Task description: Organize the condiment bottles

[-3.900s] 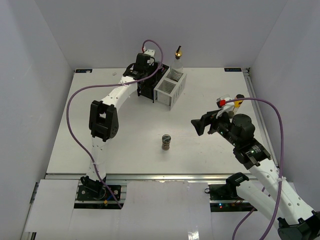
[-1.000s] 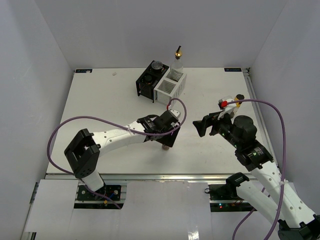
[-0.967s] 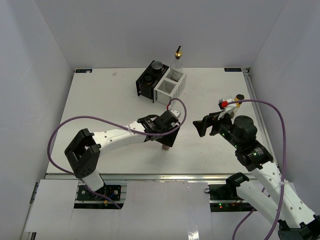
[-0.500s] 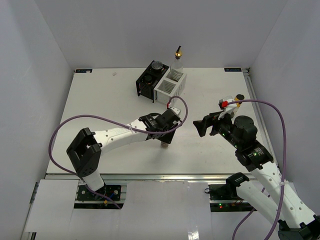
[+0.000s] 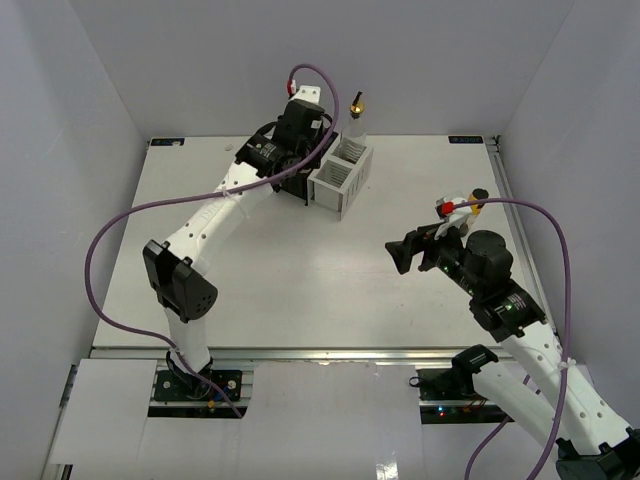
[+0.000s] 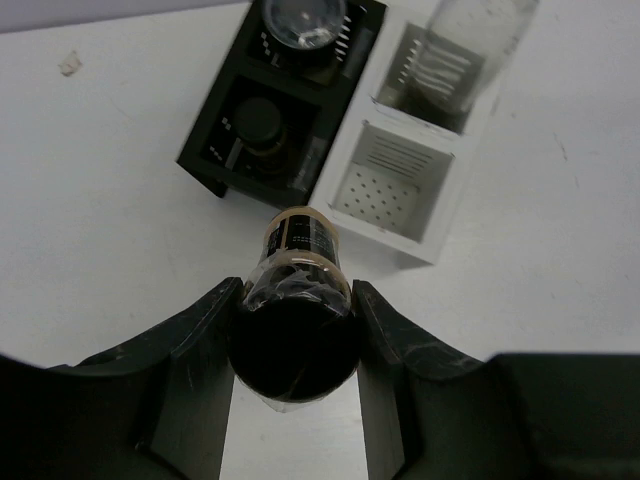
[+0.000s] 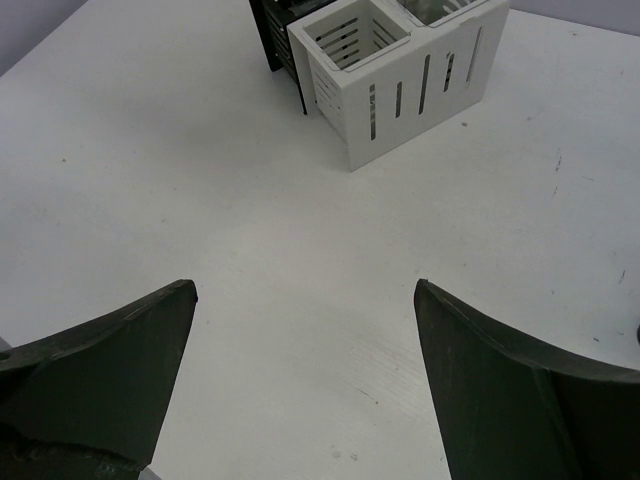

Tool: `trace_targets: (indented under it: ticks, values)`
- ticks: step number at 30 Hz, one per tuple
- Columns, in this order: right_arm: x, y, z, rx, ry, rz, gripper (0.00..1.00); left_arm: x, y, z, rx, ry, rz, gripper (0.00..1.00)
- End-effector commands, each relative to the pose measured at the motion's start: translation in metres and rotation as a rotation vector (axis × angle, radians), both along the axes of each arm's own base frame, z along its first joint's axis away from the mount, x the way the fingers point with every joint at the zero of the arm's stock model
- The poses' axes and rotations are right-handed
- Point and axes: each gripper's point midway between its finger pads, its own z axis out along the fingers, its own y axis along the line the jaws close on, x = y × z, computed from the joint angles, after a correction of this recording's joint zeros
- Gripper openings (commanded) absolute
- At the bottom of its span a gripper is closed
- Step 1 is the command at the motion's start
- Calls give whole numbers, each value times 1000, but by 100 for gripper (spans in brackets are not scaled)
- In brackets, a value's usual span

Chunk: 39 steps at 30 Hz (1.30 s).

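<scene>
My left gripper (image 5: 296,150) is shut on a short brown-filled jar with a dark lid (image 6: 295,325) and holds it above the table, just in front of the two racks. In the left wrist view the black rack (image 6: 205,165) holds a grey-lidded shaker (image 6: 300,15) in its far cell and a dark-lidded jar (image 6: 258,120) in its near cell. The white rack (image 6: 440,215) holds the clear bottle (image 6: 470,25) in its far cell; its near cell (image 6: 385,185) is empty. The brass spout shows in the top view (image 5: 356,101). My right gripper (image 5: 398,252) is open and empty over the right of the table.
The white rack (image 5: 340,178) and the black rack (image 5: 291,186) stand side by side at the back centre, the black one partly hidden by my left arm. The right wrist view shows the white rack (image 7: 400,70) ahead of the open fingers (image 7: 110,350). Walls enclose the table.
My left gripper closed on the jar in the middle of the table, lifted it and carried it to the back, over the racks. The right arm has not moved.
</scene>
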Motion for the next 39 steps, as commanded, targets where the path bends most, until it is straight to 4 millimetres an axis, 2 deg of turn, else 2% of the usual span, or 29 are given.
trace_targets:
  ticks: [1, 3, 5, 7, 10, 14, 18, 22, 33, 39]
  values:
    - [1, 2, 21, 14, -65, 14, 96, 42, 21, 7, 73, -63, 43, 0]
    - [0, 2, 21, 17, -70, 15, 96, 63, 26, 8, 73, -83, 62, 0]
    - [-2, 2, 23, 18, -71, 21, 96, 83, 37, 21, 54, -122, 93, 0]
    - [-4, 1, 27, 26, -83, 24, 96, 100, 41, 12, 57, -111, 106, 0]
    - [-7, 0, 32, 35, -101, 26, 96, 113, 46, 12, 33, -137, 115, 0]
    - [-8, 1, 32, 37, -102, 33, 96, 121, 50, -4, 30, -129, 109, 0]
    - [-8, 1, 30, 34, -99, 30, 96, 123, 52, -25, 51, -87, 116, 0]
    - [-6, 1, 28, 34, -98, 29, 96, 119, 51, -32, 43, -78, 107, 0]
    - [-4, 1, 23, 29, -90, 23, 96, 113, 47, -48, 52, -18, 72, 0]
    - [-4, 1, 21, 26, -86, 21, 96, 112, 51, -44, 68, -26, 85, 0]
